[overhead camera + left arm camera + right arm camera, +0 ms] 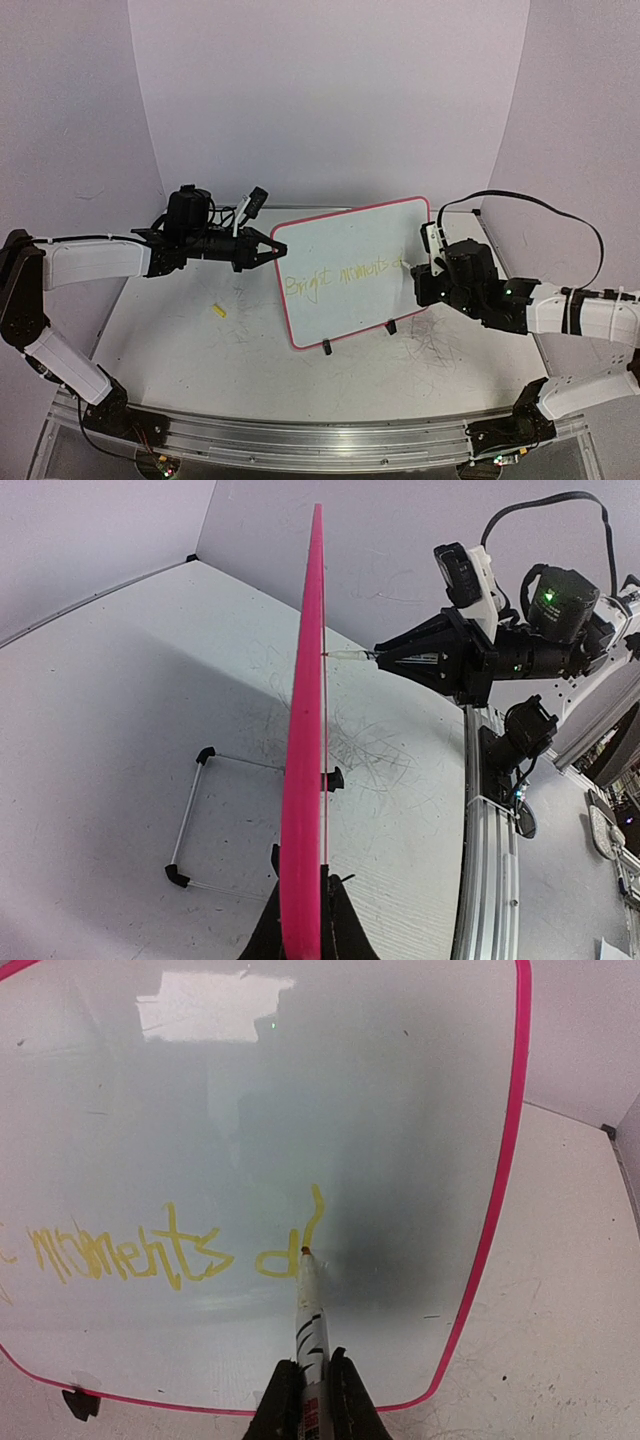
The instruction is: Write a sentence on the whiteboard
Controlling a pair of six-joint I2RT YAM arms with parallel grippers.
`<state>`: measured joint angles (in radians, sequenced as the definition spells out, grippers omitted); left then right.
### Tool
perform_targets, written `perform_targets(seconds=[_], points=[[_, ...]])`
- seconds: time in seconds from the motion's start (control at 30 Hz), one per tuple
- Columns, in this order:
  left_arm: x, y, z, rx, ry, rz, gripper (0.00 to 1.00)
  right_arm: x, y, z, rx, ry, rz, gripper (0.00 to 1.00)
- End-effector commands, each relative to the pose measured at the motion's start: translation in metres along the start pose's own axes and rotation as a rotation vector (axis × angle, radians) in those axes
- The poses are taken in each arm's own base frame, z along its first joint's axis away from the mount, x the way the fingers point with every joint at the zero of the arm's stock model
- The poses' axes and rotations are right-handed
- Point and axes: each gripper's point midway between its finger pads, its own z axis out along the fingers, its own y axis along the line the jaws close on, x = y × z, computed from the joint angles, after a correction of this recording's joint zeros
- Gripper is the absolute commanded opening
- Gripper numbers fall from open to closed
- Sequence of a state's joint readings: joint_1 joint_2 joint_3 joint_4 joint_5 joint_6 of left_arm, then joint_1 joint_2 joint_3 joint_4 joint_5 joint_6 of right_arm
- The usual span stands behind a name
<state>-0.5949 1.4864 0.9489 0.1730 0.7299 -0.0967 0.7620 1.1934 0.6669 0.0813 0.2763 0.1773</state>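
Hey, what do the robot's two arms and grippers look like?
The left arm and right arm have white shells with black joints. The left gripper and right gripper are black, tapering to pointed jaws, each with a small camera on a white mount. A black cable loops over the right arm.

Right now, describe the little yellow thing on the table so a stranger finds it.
Find the pink-rimmed whiteboard standing on the table. Left of it, nearer than the left fingers gripping its edge, a tiny yellow piece lies. The table's other marks are only grey scribbles.
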Motion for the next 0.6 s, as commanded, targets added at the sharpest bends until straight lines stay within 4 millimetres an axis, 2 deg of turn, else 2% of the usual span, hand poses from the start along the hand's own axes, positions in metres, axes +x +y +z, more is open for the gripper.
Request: perform_targets(seconds=[0.0, 0.3, 0.57], points=[[0.028, 0.017, 0.006, -0.065, 0.093, 0.058, 0.0, 0.011, -0.002, 0.002, 0.006, 0.034, 0.014, 0.0], [0.029, 0.017, 0.007, -0.064, 0.095, 0.057, 0.0, 0.016, -0.002, 0.002, 0.001, 0.05, 0.029, 0.0], [0.03, 0.017, 0.007, -0.065, 0.098, 0.056, 0.0, -0.004, -0.001, 0.001, 0.007, -0.008, 0.027, 0.0]])
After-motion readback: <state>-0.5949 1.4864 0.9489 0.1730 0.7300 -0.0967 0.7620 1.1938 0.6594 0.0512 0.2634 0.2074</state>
